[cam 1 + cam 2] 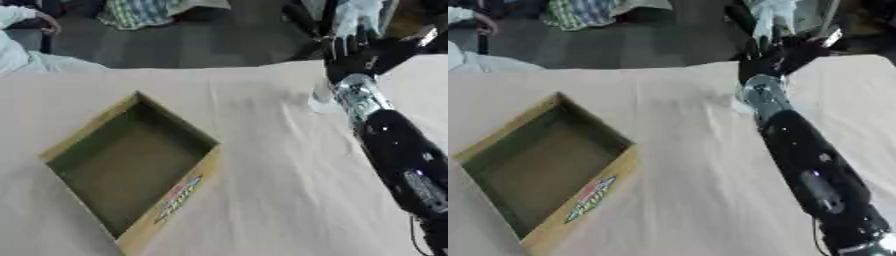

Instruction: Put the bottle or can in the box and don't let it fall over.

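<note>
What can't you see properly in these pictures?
- The bottle: in both views the right arm covers most of it; only a pale clear bit shows.
- The right hand: dark on dark; whether it holds the bottle is unclear.
- The left hand: in neither view.
- The box label: too blurred to read.

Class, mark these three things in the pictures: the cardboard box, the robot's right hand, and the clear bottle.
cardboard box (pixel 166 207), left eye view, on its near printed wall.
right hand (pixel 350 60), left eye view, on the back of the hand.
clear bottle (pixel 321 95), left eye view, on its lower body beside the wrist.
</note>
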